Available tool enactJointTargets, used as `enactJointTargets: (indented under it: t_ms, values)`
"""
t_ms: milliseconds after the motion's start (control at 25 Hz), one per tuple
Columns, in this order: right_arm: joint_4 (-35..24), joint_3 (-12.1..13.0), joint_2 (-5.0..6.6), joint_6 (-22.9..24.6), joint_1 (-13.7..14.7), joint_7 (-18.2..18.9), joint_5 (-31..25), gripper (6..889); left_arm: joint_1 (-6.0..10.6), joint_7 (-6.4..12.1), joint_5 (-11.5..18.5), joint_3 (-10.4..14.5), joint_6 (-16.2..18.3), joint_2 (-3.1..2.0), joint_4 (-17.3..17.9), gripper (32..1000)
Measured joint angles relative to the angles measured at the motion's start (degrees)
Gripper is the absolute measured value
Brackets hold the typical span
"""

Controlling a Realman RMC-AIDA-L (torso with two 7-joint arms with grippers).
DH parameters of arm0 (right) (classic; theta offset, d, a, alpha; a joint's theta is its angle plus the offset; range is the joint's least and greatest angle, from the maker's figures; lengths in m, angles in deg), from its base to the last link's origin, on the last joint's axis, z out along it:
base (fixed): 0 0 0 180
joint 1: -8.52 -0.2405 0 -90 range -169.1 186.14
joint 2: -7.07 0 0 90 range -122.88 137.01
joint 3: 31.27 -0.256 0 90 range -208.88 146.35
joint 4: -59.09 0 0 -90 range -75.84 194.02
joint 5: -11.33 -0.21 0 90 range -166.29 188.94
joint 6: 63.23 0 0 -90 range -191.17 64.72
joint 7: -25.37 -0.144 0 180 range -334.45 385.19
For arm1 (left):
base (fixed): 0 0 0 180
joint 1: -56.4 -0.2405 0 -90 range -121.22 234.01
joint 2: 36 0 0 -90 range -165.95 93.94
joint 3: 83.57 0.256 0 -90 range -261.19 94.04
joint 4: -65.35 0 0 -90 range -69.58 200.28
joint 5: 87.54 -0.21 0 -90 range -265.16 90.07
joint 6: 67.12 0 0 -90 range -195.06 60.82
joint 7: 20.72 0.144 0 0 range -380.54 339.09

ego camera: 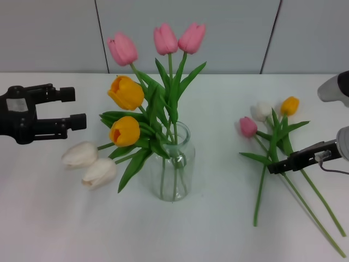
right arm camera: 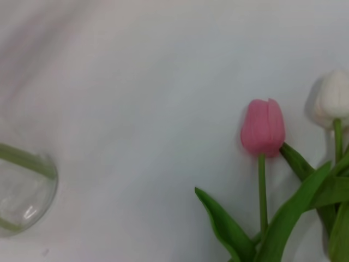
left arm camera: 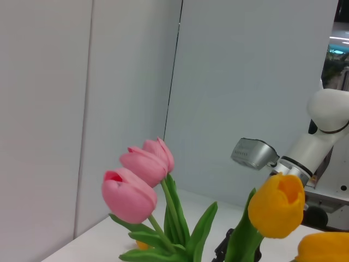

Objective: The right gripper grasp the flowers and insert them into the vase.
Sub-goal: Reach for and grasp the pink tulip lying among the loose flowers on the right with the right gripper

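Currently, the three slim artificial tulips with pink, white and orange buds (ego camera: 275,136) lie flat on the white surface (ego camera: 218,229), well to the right of the short clear glass vase (ego camera: 173,164). The black two-fingered right gripper (ego camera: 278,166) rests low across their green stems; whether it is clenched on the stems or released cannot be told. The vase stands upright near the centre and holds large pink tulips (ego camera: 163,39) and orange tulips (ego camera: 125,93). The all-black left gripper (ego camera: 73,108) hangs at the left edge, its jaws spread apart and holding nothing.
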Motion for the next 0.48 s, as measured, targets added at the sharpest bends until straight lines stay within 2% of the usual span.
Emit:
enactJointTargets:
  t_ms: [200,360,480]
  values:
    - [2.3,0.4,-0.11,2.5,-0.6,0.5,0.1,827,-0.13,0.25,0.2,0.0,0.0,0.17,0.0,830]
    - [4.2,0.9,-0.2,4.7,-1.2,0.6,0.1,827,-0.15,0.25,0.2,0.0,0.1,0.6,0.0,830]
    - [4.8,0.9,-0.27,5.3,-1.3,0.8,0.0,827,-0.13,0.27,0.2,0.0,0.1,0.66,0.0,830]
